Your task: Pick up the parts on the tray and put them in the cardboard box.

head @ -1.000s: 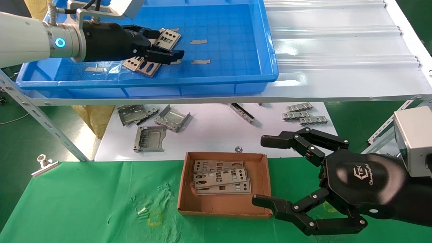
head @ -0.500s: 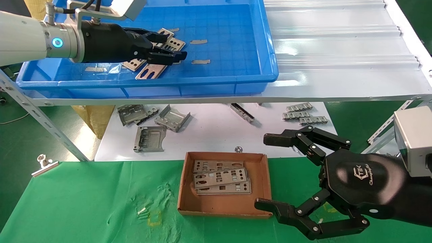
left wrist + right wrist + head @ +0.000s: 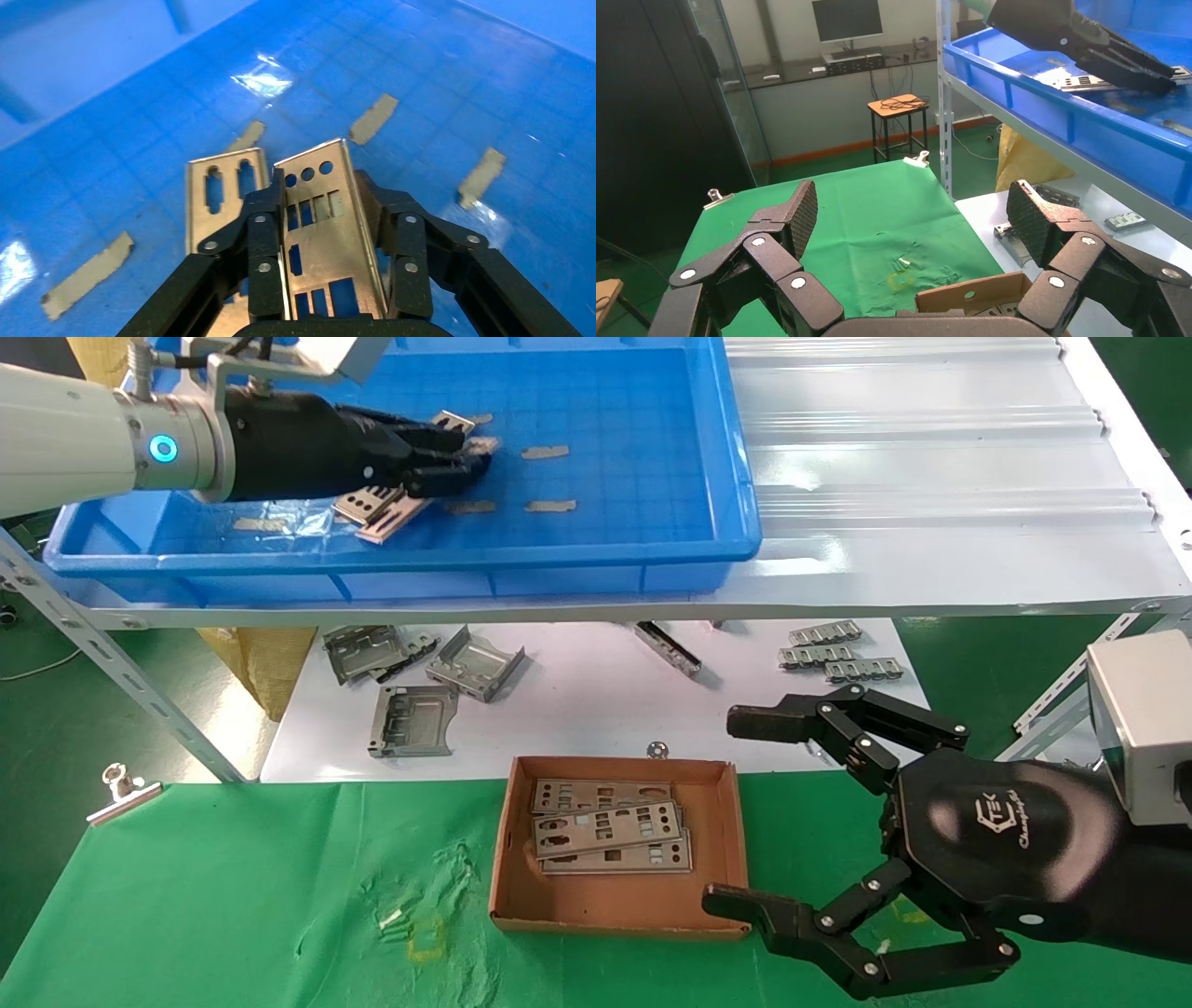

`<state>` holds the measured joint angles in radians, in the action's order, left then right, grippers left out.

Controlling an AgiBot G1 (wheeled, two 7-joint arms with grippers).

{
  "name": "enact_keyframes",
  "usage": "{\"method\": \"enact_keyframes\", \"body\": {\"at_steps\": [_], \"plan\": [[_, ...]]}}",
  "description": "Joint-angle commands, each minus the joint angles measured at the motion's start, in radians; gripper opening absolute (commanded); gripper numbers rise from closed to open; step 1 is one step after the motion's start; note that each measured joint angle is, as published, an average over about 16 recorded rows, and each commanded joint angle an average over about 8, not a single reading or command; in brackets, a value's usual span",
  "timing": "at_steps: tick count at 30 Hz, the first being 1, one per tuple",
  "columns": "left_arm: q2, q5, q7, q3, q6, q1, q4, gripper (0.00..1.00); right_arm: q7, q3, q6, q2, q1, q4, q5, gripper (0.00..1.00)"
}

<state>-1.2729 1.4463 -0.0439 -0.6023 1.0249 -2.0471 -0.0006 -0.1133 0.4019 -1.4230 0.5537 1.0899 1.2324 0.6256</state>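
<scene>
Left gripper (image 3: 329, 210) clamped on plate (image 3: 325, 232) inside tray (image 3: 652, 523). Right gripper (image 3: 745, 812) spread wide beside cardboard box (image 3: 615, 910).

The left gripper (image 3: 456, 453) covers most of the plate (image 3: 320, 232) it's clamped on, so in the head view only the two ends poke out. A second plate (image 3: 218, 200) under it is half hidden by a finger. The tray (image 3: 596, 556) runs off the top edge. In the box (image 3: 615, 910), the lower plates (image 3: 610, 826) are partly covered, so can't count them.
</scene>
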Motion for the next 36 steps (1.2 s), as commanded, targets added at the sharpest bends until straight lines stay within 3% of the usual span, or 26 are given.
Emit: {"method": "enact_keyframes", "body": {"at_steps": [1, 28, 36], "plan": [[-0.002, 0.0, 0.0, 0.0, -0.02, 0.001, 0.0, 0.0, 0.0, 0.0, 0.0, 0.0, 0.0, 0.0, 0.0, 1.0], [0.033, -0.064, 0.045, 0.045, 0.032, -0.055, -0.029, 0.0, 0.0, 0.0, 0.0, 0.0, 0.0, 0.0, 0.0, 1.0], [0.066, -0.089, 0.078, 0.06, 0.186, -0.081, -0.052, 0.0, 0.0, 0.0, 0.0, 0.0, 0.0, 0.0, 0.0, 1.0]]}}
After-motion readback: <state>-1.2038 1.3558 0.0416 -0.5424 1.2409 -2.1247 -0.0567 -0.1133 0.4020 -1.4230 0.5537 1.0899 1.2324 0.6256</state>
